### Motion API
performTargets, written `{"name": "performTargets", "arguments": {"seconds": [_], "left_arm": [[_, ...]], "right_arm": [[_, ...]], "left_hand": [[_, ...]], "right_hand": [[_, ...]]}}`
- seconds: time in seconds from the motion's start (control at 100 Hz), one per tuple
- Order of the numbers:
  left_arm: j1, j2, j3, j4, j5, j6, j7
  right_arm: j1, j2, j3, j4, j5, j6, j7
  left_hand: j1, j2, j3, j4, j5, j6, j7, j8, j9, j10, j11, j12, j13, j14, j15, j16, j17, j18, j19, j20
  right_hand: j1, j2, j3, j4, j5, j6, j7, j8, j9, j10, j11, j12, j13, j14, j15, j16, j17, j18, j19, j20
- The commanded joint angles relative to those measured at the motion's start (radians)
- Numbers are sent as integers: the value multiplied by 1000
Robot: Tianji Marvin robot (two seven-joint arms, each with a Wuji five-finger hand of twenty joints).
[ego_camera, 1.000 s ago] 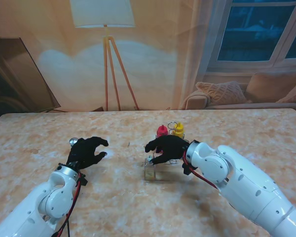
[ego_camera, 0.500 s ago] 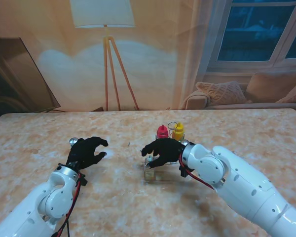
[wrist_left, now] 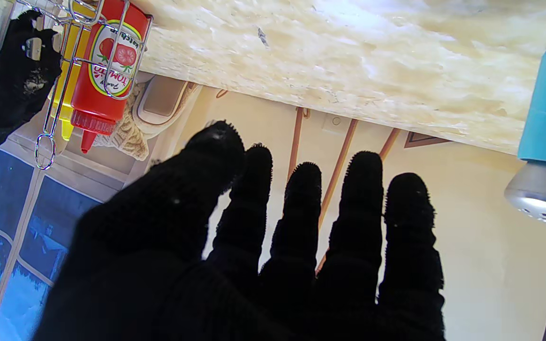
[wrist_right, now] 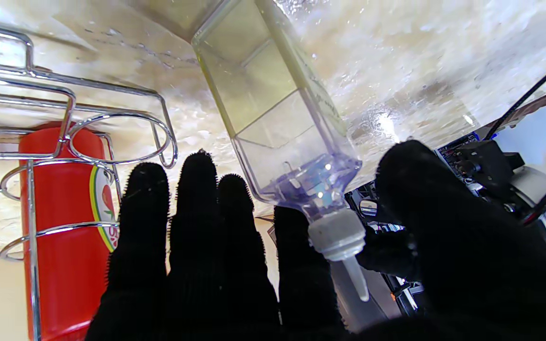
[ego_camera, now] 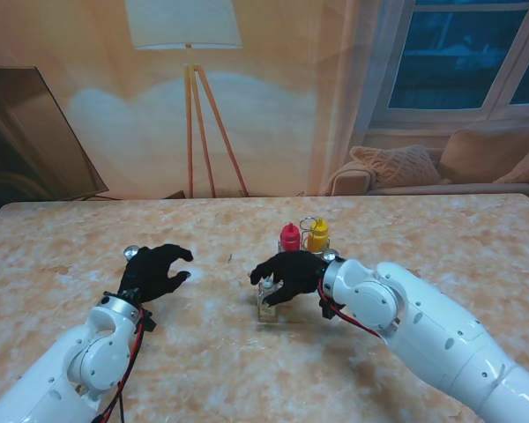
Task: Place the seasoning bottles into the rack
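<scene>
Just beside right hand point(ego_camera: 290, 271): clear bottle point(ego_camera: 267, 300).

The black-gloved right hand point(ego_camera: 286, 275) sits over a clear square-sided plastic bottle point(ego_camera: 267, 304), fingers curled around its top; contact cannot be confirmed. The bottle stands on the beige marbled table point(ego_camera: 406, 238), just left of and nearer than the wire rack point(ego_camera: 307, 240). The rack holds a red squeeze bottle point(ego_camera: 289, 235) and a yellow squeeze bottle point(ego_camera: 318, 233), side by side. The black-gloved left hand point(ego_camera: 156, 270) hovers well to the left, fingers apart, beside a small silver-capped shaker point(ego_camera: 131, 253).
</scene>
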Motion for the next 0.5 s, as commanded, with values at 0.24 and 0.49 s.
{"name": "performTargets", "arguments": {"seconds": [0.24, 0.49], "left_arm": [[3, -2, -1, -1, 0, -3, -12], [3, -2, -1, -1, 0, -3, -11]], "right_arm": [[10, -8, -22, 18, -23, -11, -6], [26, -13, -44, 40, -30, -19, -27]], "left_hand": [[19, -11, 3, -21, 12, -13, 19, 9, -25, -3, -11, -2, -28, 2, -20, 11, -15, 1, -10, -9], [20, -11, 3, -21, 12, -12, 19, 9, -26, -3, -12, -2, -29, 1, -21, 11, -16, 1, -11, -9]], "right_hand": [[23, -96, 90, -9, -18, -56, 56, 26, -34, -53, 56, 60, 16, -36, 52, 64, 1, -4, 60, 50], [29, -111, 110, -15, -9, -95, 120, 44, -19, -68, 96, 101, 43, -66, 99, 112, 21, -11, 78, 82]]}}
